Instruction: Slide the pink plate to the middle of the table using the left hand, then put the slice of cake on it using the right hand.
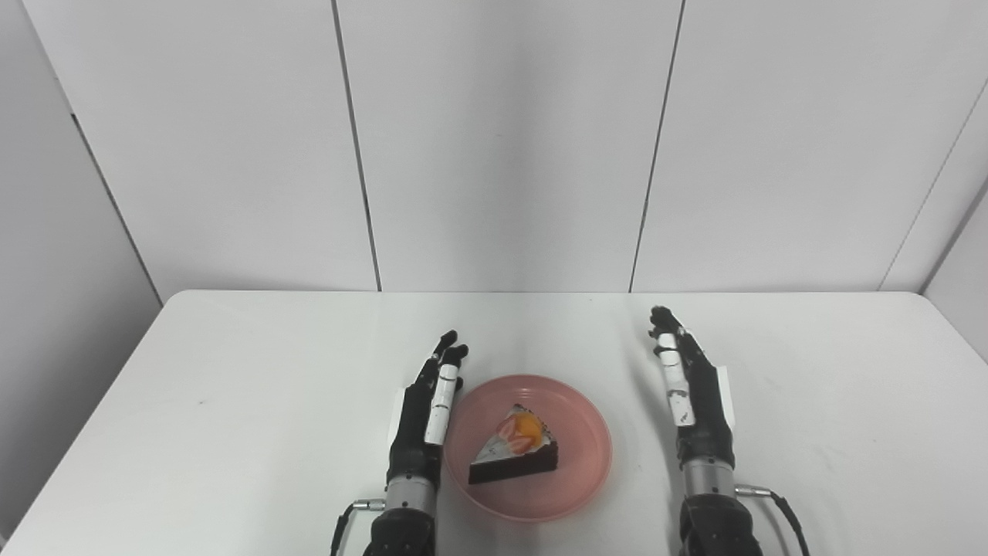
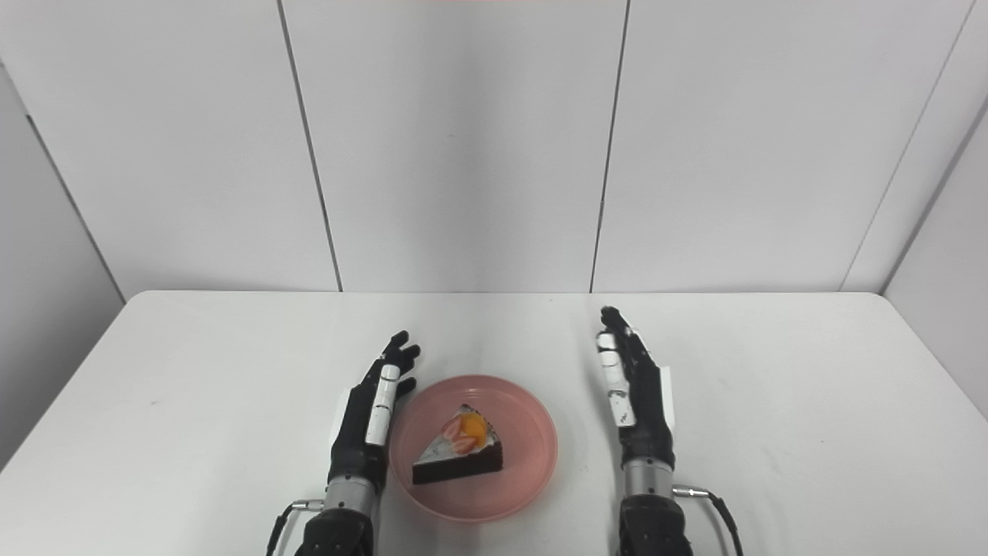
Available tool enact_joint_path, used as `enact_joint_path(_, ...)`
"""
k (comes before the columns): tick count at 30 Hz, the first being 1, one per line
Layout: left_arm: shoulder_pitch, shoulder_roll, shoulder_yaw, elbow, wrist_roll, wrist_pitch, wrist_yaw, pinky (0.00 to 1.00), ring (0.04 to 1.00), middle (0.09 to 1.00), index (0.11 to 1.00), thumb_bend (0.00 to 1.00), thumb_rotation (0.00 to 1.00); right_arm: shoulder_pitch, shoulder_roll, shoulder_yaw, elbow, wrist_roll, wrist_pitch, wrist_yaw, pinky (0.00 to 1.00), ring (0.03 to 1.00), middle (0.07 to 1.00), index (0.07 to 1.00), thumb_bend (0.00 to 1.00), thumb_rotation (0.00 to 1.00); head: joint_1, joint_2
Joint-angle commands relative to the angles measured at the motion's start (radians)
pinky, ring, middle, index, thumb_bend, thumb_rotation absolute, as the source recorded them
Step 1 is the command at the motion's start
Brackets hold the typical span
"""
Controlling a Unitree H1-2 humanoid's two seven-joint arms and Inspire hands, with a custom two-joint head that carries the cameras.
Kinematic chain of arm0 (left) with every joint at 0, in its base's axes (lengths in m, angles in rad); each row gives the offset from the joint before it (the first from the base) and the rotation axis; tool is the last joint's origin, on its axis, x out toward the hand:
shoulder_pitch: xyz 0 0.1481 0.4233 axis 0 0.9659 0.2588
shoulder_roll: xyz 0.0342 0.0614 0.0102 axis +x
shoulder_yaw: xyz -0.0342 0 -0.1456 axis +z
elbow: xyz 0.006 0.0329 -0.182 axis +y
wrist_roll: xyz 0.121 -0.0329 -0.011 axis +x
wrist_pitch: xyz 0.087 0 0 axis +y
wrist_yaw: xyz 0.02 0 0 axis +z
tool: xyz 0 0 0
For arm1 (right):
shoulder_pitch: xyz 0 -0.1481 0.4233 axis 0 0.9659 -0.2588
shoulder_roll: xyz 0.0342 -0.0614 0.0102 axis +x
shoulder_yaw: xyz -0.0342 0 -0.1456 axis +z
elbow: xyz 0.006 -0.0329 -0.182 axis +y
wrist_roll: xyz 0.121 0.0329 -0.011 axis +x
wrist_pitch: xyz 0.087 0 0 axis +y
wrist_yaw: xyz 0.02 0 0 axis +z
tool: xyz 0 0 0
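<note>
A pink plate (image 1: 575, 417) lies near the front middle of the white table (image 1: 231, 371). On it rests a slice of chocolate cake (image 1: 515, 450) with white icing and fruit on top. My left hand (image 1: 426, 413) stands open just left of the plate, its fingers stretched forward beside the rim, holding nothing. My right hand (image 1: 689, 390) is open too, a short way right of the plate and apart from it, fingers pointing away from me. Both show the same way in the right eye view: left hand (image 2: 370, 413), plate (image 2: 532, 432), right hand (image 2: 633, 390).
White wall panels (image 1: 502, 139) rise behind the table's far edge. Thin cables (image 1: 779, 502) run from both wrists at the picture's bottom.
</note>
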Motion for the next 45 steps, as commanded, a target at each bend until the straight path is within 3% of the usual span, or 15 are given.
enact_joint_path(1,0.003,0.006,0.002,0.003,0.01,-0.008,0.026,1.0,0.939,0.908,0.915,0.72,1.0,0.006,0.015,-0.001,-0.02,0.012,0.028,0.029,0.85,0.869,0.856,0.804,0.73,1.0,0.001,0.001)
enact_joint_path(12,0.006,0.007,0.004,-0.006,0.008,-0.003,0.015,1.0,0.954,0.93,0.936,0.73,1.0,0.02,0.012,0.008,0.001,0.025,0.071,0.101,0.88,0.878,0.882,0.824,0.73,1.0,0.001,0.001)
enact_joint_path(19,0.007,0.004,0.006,-0.006,0.002,0.004,0.013,0.99,0.941,0.926,0.925,0.71,1.0,0.027,0.007,0.016,-0.017,0.001,0.107,0.109,0.87,0.886,0.892,0.836,0.75,1.0,0.001,0.001)
enact_joint_path(39,0.011,0.003,0.005,-0.019,0.005,0.025,0.013,0.95,0.92,0.895,0.9,0.68,1.0,0.038,0.002,0.021,-0.043,-0.018,0.127,0.115,0.86,0.889,0.894,0.83,0.74,1.0,-0.012,0.0)
enact_joint_path(45,0.012,0.0,0.01,-0.024,-0.01,0.033,0.006,0.98,0.926,0.897,0.904,0.66,1.0,0.049,0.003,0.014,-0.066,0.003,0.154,0.13,0.85,0.874,0.886,0.84,0.74,1.0,-0.009,-0.006)
